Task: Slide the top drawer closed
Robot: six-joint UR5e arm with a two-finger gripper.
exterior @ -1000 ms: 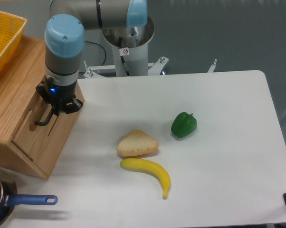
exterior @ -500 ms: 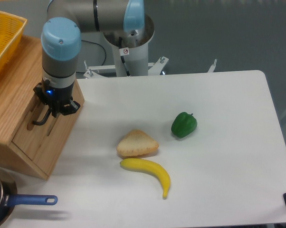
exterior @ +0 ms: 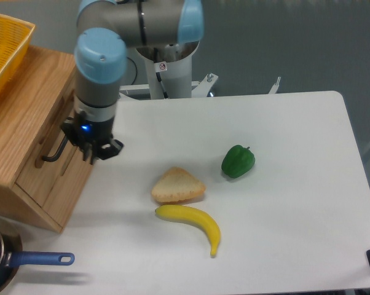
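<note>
The top drawer (exterior: 47, 161) sits in the front face of the light-oak cabinet (exterior: 25, 123) at the left edge of the white table (exterior: 283, 184), its black bar handle (exterior: 53, 150) sticking out toward the arm; its front looks about level with the cabinet face, so it seems shut or close to it. It is stiff wood on runners, likely light and easy to slide, and it should take a flat push on the panel beside the handle, or on the bar itself, better than a pinch. The gripper (exterior: 94, 153) hangs just right of the drawer front, close to the handle's upper end, but whether its fingers are spread or together I cannot tell from this angle. Open tabletop lies to the right of the gripper; the slice of bread (exterior: 177, 186), the banana (exterior: 191, 222) and the green pepper (exterior: 238, 161) are well apart from it, and a pan with a blue handle (exterior: 34, 259) lies below the cabinet
</note>
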